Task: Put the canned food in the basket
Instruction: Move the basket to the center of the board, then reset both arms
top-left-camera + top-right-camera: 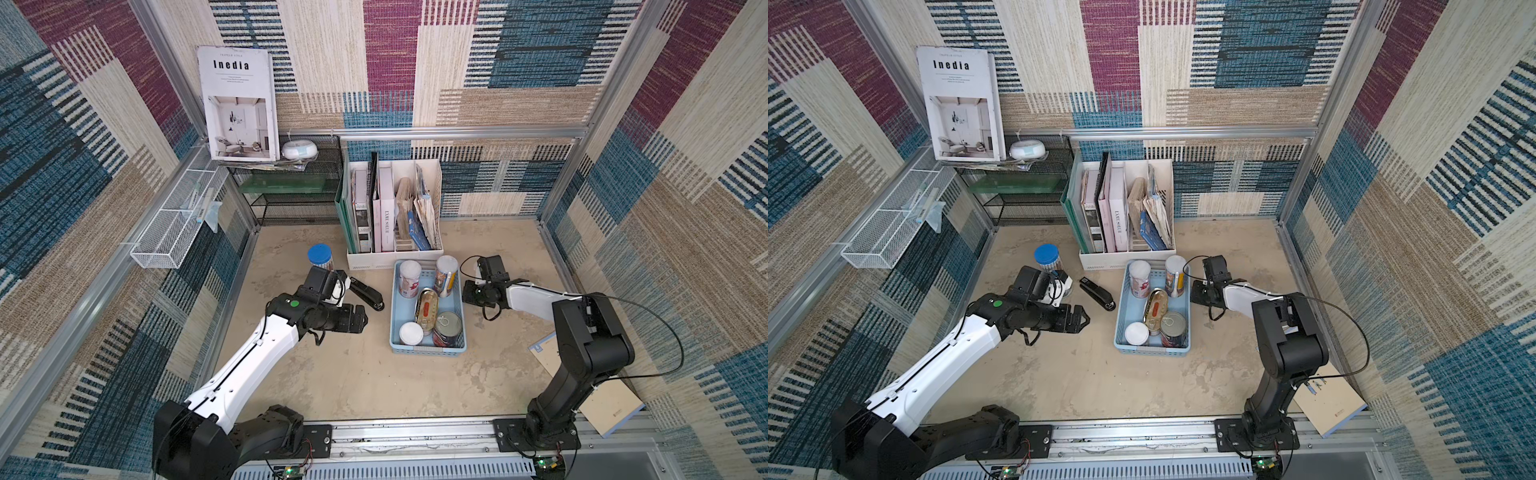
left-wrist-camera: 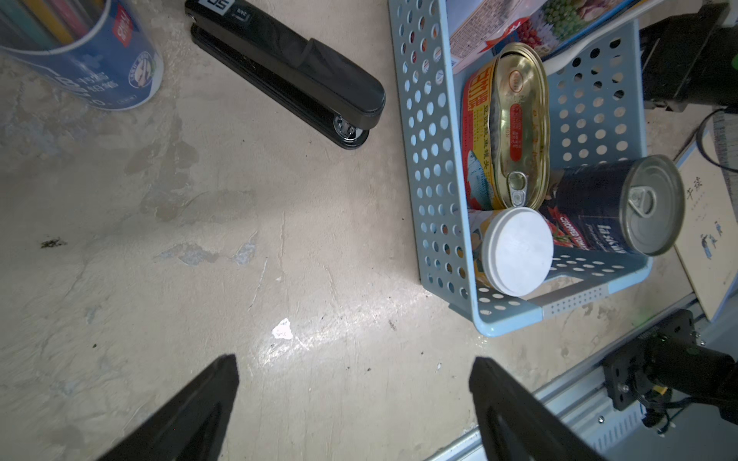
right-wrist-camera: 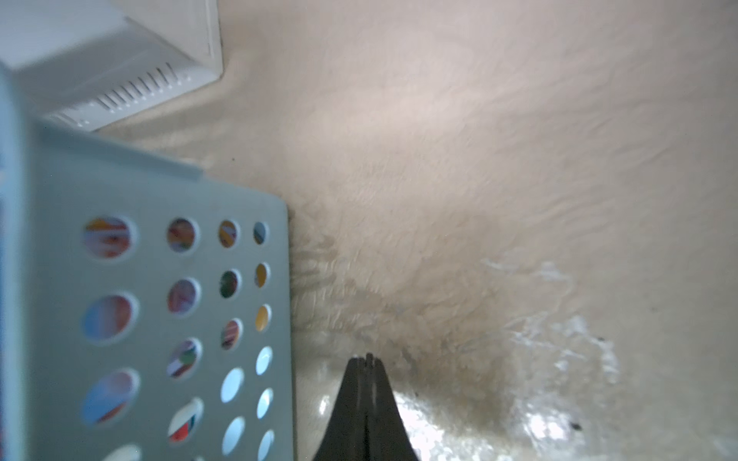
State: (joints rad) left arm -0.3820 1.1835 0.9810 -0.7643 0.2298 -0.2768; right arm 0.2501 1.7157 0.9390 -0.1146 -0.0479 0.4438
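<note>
The left claw (image 2: 353,361) gapes wide and empty over bare counter (image 2: 199,259) beside the basket (image 2: 423,139), and the right claw (image 3: 365,359) is pinched tight on nothing, low down just beside the basket's opposite long wall. Inside the basket, clear of both claws, sit three white-lidded cans (image 2: 517,251), a steel ring-pull can (image 2: 639,203) and a flat gold tin (image 2: 515,119) propped in the middle. They look rigid, smooth and fairly heavy, so I'd grip the round bodies mid-height and the tin across its narrow width
</note>
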